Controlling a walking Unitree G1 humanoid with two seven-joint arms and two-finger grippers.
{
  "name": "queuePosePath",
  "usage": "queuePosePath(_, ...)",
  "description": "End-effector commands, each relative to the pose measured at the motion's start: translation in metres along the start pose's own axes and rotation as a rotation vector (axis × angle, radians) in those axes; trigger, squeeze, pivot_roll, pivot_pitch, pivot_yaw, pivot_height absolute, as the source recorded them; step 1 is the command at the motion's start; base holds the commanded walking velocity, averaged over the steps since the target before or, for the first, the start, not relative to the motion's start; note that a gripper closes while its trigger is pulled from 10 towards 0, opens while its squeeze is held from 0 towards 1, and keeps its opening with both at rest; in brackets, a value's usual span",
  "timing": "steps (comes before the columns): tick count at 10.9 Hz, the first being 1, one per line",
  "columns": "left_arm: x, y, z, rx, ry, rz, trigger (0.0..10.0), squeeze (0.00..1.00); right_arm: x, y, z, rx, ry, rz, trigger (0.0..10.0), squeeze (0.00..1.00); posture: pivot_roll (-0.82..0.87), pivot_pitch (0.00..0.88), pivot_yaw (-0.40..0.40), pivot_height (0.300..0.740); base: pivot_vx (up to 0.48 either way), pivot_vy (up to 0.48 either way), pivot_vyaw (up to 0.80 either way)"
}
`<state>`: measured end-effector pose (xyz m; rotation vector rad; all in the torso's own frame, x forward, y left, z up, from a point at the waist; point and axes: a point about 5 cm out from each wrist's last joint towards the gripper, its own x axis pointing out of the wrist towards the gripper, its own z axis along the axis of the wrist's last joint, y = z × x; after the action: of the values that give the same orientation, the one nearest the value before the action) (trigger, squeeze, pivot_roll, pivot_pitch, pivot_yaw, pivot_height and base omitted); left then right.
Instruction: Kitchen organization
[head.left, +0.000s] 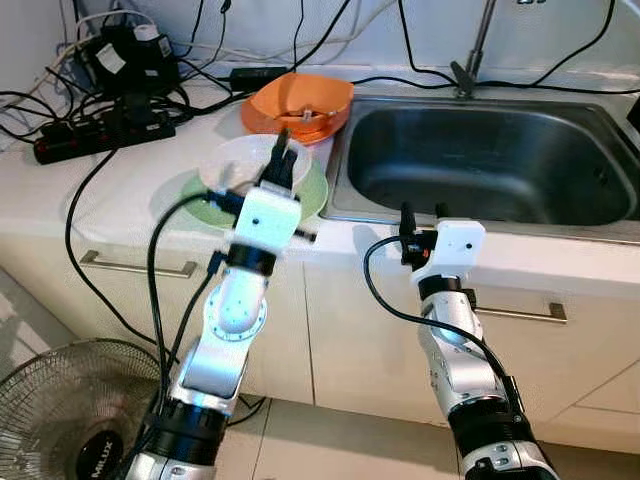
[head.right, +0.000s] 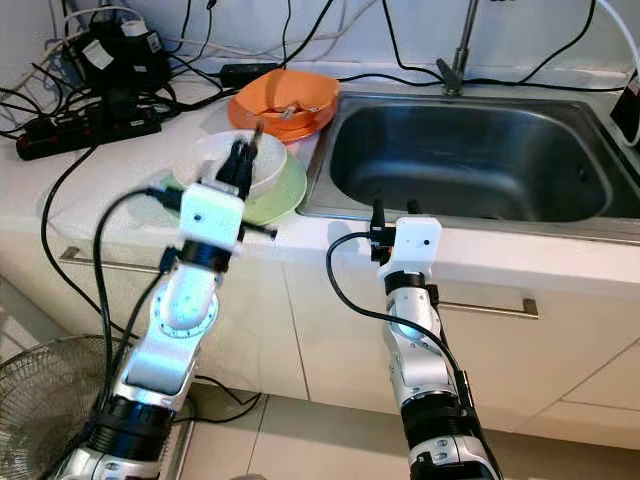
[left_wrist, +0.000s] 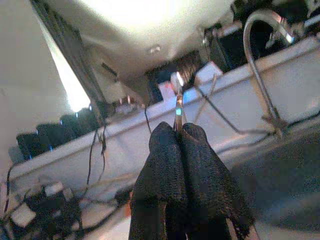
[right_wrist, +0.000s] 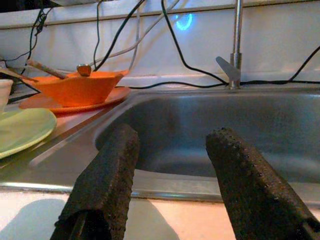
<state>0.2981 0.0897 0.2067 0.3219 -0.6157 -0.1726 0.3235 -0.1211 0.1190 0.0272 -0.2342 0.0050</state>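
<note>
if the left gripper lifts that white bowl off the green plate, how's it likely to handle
The white bowl looks glazed, so probably stiff, slippery and breakable. It sits loose on the green plate, so a nudge may slide it. The left gripper, shut on a thin utensil, probably has no grip free.

Bowl (head.left: 240, 160) on plate (head.left: 312, 195), left of sink (head.left: 480, 160); second bowl (head.left: 300, 100) on its plate behind.

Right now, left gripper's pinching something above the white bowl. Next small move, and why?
Probably carry it right, over the sink. The left gripper is shut on a thin metal utensil held above the white bowl; the right gripper waits open at the sink's front edge.
</note>
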Motion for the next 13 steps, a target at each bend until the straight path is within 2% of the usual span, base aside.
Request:
queuePosePath(1,0.010,-0.001,0.015,-0.003,-0.061,-0.015,0.0,0.00,0.004,0.003,0.004,0.000,-0.013,0.006,10.0,0.00,0.08,0.000,0.059,0.740,0.000,0.000,0.00)
queuePosePath(2,0.015,-0.006,0.026,-0.046,-0.099,-0.055,0.0,0.00,0.004,0.003,0.004,-0.001,-0.012,0.007,10.0,0.00,0.08,0.000,0.060,0.740,0.000,0.000,0.00)
queuePosePath(3,0.018,-0.014,0.034,-0.124,-0.121,-0.106,8.2,0.00,0.005,0.004,0.004,0.000,-0.013,0.009,10.0,0.00,0.08,0.000,0.063,0.740,0.000,0.000,0.00)
queuePosePath(4,0.018,-0.018,0.034,-0.207,-0.112,-0.121,10.0,0.00,0.005,0.005,0.004,-0.001,-0.014,0.008,10.0,0.00,0.08,0.000,0.063,0.740,0.000,0.000,0.00)
queuePosePath(5,0.019,-0.025,0.033,-0.276,-0.074,-0.170,10.0,0.00,0.006,0.004,0.004,-0.003,-0.015,0.005,10.0,0.00,0.08,0.000,0.063,0.740,0.000,0.000,0.00)
queuePosePath(6,0.018,-0.033,0.032,-0.371,-0.028,-0.222,10.0,0.00,0.006,0.003,0.004,-0.009,-0.015,-0.001,10.0,0.68,0.07,0.000,0.071,0.740,0.000,0.000,0.00)
queuePosePath(7,0.018,-0.035,0.030,-0.463,0.001,-0.228,10.0,0.00,0.006,0.002,0.005,-0.033,-0.028,0.003,10.0,1.00,0.07,0.000,0.075,0.740,0.000,0.000,0.00)
queuePosePath(8,0.017,-0.035,0.027,-0.572,0.038,-0.230,10.0,0.00,0.007,0.000,0.008,-0.072,-0.046,0.006,10.0,1.00,0.06,0.000,0.078,0.740,0.000,0.000,0.00)
queuePosePath(9,0.016,-0.033,0.024,-0.612,0.050,-0.232,10.0,0.00,0.008,0.003,0.013,-0.144,-0.087,0.059,10.0,0.00,0.06,0.000,0.079,0.740,0.000,0.000,0.00)
queuePosePath(11,0.017,-0.031,0.024,-0.644,0.060,-0.257,10.0,0.00,0.011,0.004,0.022,-0.163,-0.134,0.081,10.0,0.00,0.06,0.000,0.083,0.740,0.000,0.000,0.00)
queuePosePath(12,0.017,-0.032,0.024,-0.658,0.064,-0.275,10.0,0.00,0.011,0.009,0.027,-0.202,-0.171,0.120,10.0,0.00,0.06,0.000,0.084,0.740,0.000,0.000,0.00)
queuePosePath(13,0.016,-0.035,0.026,-0.675,0.068,-0.296,10.0,0.00,0.011,0.017,0.033,-0.191,-0.200,0.147,10.0,0.00,0.05,0.000,0.087,0.740,0.000,0.000,0.00)
